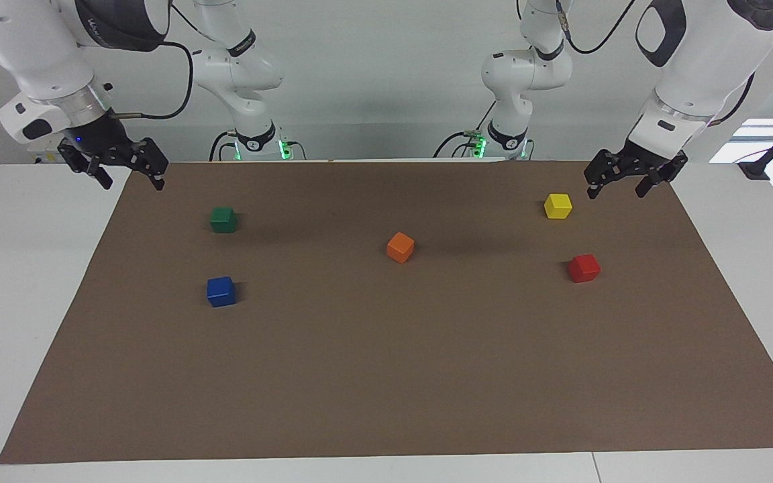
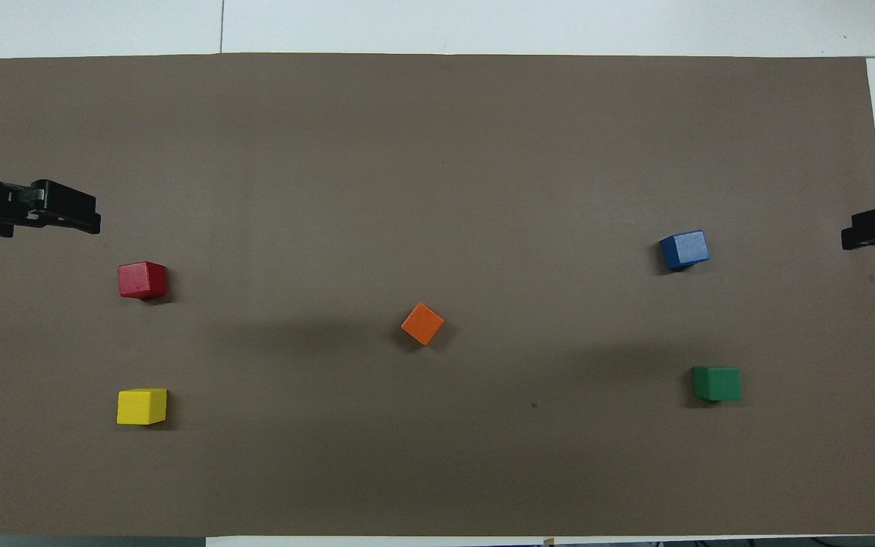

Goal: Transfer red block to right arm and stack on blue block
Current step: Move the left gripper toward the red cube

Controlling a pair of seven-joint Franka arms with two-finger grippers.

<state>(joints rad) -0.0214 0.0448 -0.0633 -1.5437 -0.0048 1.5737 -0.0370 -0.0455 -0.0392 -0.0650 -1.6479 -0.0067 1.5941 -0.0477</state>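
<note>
Facing the robots, the red block (image 1: pixel 584 267) sits on the brown mat (image 1: pixel 386 376) at about three o'clock from the orange block (image 1: pixel 400 247), with the blue block (image 1: pixel 221 291) at eight o'clock. Both the left gripper (image 1: pixel 633 178) and right gripper (image 1: pixel 113 169) hang spread open, holding nothing. From overhead, the red block (image 2: pixel 142 279) lies at five o'clock from the left gripper (image 2: pixel 65 213); the blue block (image 2: pixel 684 250) sits near the right gripper (image 2: pixel 874 228).

One camera sits high across the table, facing the robots — both arm bases stand along its top edge. The other hangs high above the robots' own end, looking steeply down and forward. Both take in the whole brown mat (image 1: pixel 386 376) and its five blocks — half a turn apart.
</note>
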